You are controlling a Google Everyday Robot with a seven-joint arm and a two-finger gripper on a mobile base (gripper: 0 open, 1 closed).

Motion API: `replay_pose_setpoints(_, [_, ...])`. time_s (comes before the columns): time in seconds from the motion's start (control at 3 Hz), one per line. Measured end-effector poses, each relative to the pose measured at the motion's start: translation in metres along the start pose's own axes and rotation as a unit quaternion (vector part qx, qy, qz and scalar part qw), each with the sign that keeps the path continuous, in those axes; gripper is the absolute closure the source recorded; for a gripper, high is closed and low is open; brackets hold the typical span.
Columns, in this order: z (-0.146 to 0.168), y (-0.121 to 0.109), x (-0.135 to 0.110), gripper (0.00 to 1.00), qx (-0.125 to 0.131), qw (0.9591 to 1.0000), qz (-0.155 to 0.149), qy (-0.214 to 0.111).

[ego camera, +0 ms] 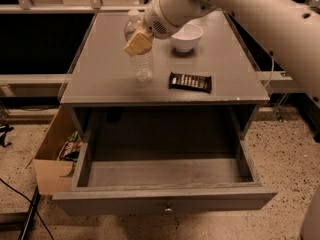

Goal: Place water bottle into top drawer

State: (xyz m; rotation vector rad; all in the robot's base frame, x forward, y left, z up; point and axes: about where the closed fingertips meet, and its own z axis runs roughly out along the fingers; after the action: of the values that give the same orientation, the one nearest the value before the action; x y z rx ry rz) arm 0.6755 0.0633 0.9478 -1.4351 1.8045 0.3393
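The water bottle [143,66] is held just above the grey cabinet top [100,69], slightly tilted, with its white cap [133,14] at the back. My gripper [136,38] is closed around its upper body, and a tan finger pad [138,43] covers the label. The bottle's base looks to be just off the top. The top drawer [165,200] is pulled wide open below, in front of the cabinet. Its inside shows nothing in it, and its small knob [168,210] is on the front panel.
A white bowl [186,36] stands behind and to the right of the bottle. A dark snack bar [190,82] lies near the top's front edge. A brown cardboard box [50,156] with items stands on the floor left of the drawer. My white arm [260,14] spans the upper right.
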Motion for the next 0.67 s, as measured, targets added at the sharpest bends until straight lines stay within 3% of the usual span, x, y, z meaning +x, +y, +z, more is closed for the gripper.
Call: replay_pose_setpoints(0.67, [-0.067,0.033,-0.011,1.00,-0.013,0.9999,-0.007,-0.007])
